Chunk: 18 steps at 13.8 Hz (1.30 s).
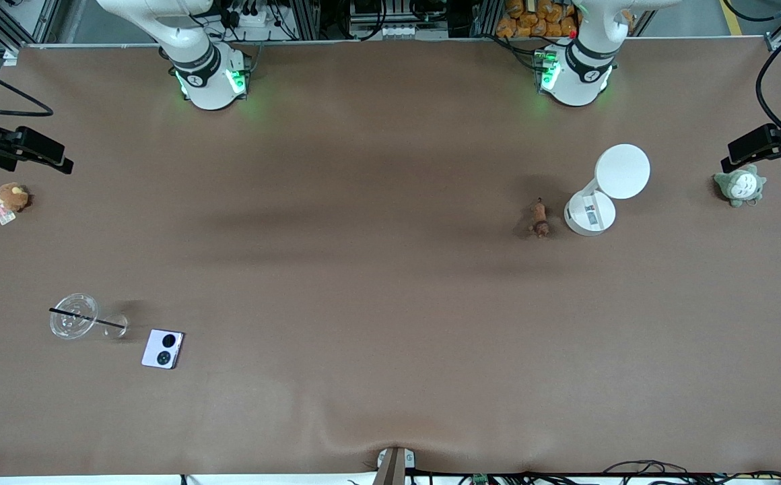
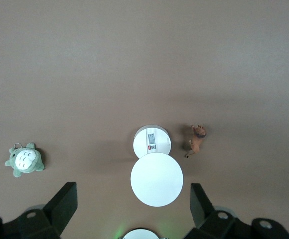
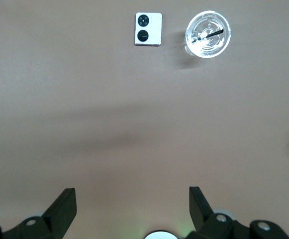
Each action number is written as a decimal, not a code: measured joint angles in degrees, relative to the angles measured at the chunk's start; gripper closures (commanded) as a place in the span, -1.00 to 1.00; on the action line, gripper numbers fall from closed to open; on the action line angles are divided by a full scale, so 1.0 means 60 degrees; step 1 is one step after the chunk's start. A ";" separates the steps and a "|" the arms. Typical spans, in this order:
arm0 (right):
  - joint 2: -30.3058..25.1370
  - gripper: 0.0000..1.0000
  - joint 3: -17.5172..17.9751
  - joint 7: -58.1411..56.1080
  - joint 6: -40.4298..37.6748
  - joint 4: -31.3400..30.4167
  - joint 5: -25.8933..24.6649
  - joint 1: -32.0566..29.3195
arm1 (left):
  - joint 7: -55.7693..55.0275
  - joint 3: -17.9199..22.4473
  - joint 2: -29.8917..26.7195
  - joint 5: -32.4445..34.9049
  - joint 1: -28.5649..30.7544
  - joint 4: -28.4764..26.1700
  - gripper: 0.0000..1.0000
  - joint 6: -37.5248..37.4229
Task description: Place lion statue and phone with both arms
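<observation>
Hands [image 2: 132, 209] [image 3: 132, 209] wide open, empty.

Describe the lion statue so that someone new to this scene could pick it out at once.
Find the white stand with a round white disc on top, toward the left arm's end of the table. The lion statue lies right beside it on the brown table. It is tiny, elongated and orange-brown, unlike the grey-green plush near the table's edge.

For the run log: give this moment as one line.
left tool: open, over white stand | right tool: open, over bare table | lion statue: beside stand | phone: beside clear cup
</observation>
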 measured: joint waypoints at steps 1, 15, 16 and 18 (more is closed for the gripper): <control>0.0000 -1.00 0.0000 -0.0089 0.0019 -0.0012 -0.0002 0.0000 | -0.0001 0.0000 0.0005 0.0000 -0.0001 0.0000 -1.00 0.0008; -0.0019 -1.00 0.0000 -0.0151 0.0030 -0.0021 -0.0010 -0.0016 | 0.0013 -0.0217 0.0115 0.0000 -0.0121 0.0001 -1.00 0.0065; -0.0019 -1.00 0.0000 -0.0151 0.0026 -0.0021 -0.0011 -0.0016 | 0.0013 -0.0222 0.0115 0.0000 -0.0121 0.0001 -1.00 0.0065; -0.0019 -1.00 0.0000 -0.0151 0.0024 -0.0021 -0.0011 -0.0016 | 0.0013 -0.0222 0.0114 0.0001 -0.0121 0.0001 -1.00 0.0066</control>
